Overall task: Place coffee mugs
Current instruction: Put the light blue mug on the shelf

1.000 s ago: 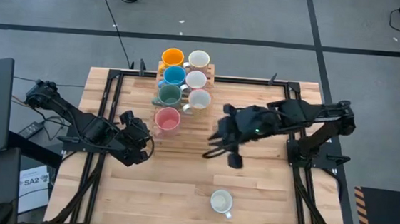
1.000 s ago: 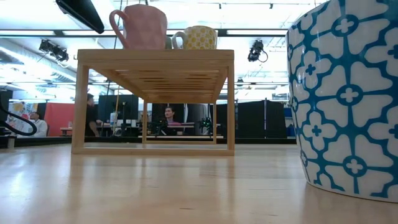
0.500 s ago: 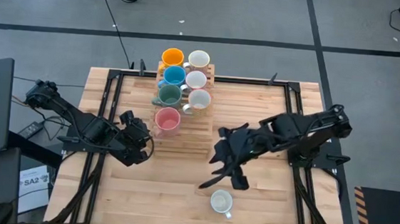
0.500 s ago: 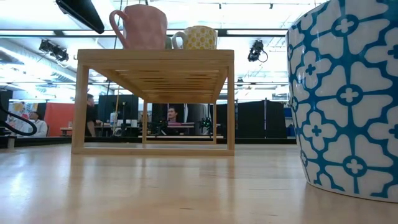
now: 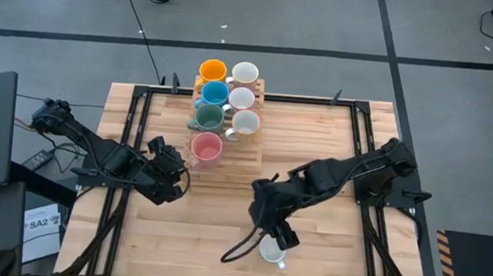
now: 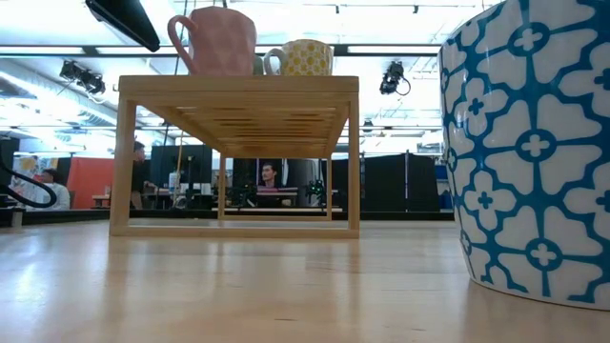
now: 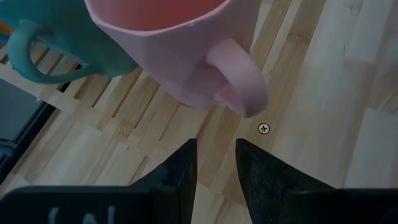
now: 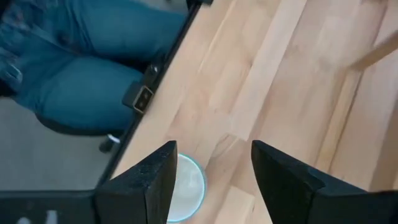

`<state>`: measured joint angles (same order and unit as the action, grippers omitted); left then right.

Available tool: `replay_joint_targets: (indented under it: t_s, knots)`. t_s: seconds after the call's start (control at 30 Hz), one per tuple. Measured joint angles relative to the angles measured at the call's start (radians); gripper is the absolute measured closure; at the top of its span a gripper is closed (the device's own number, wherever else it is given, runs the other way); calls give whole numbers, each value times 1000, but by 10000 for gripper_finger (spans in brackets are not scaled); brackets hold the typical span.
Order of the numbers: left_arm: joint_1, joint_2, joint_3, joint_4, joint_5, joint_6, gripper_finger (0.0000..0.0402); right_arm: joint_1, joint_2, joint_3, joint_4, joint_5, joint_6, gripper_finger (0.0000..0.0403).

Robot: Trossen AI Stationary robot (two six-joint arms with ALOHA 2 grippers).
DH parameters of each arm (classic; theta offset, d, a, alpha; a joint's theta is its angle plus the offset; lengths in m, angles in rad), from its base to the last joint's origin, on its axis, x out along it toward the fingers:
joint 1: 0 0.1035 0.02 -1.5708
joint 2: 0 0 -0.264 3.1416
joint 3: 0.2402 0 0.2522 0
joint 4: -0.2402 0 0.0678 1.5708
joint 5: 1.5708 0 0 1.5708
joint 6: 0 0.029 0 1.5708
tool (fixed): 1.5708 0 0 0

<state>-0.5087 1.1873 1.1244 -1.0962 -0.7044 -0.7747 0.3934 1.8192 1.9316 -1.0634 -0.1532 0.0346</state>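
Note:
Several coffee mugs stand on the wooden rack at the table's far middle: orange, blue, dark green, pink and three white ones. One white mug with a blue pattern stands alone near the table's near edge; it fills the right of the low view. My right gripper hovers open above this mug, touching nothing. My left gripper waits just left of the pink mug, slightly open with nothing between its fingers.
A person's legs in blue jeans show just beyond the table's near edge. Black frame rails run along the table's left and right sides. Bare wood lies between the rack and the near edge.
My right gripper has swung from beside the rack toward the table's near edge and down, tipping to point more steeply downward, and now stands over the patterned mug. No mug has moved.

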Motion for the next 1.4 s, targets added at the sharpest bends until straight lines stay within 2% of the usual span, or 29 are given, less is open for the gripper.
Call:
replay_joint_targets:
  t_s: [0.77, 1.03, 1.4]
  knots:
    - [0, 0, 0, 12, 0, -26, 285, 77, 272, 0, -103, 18, -82, 192]
    - [0, 0, 0, 11, 0, -25, 285, 84, 291, 0, -169, 135, -139, 192]
    - [0, 0, 0, 11, 0, -24, 285, 82, 290, -33, -171, 111, -91, 192]
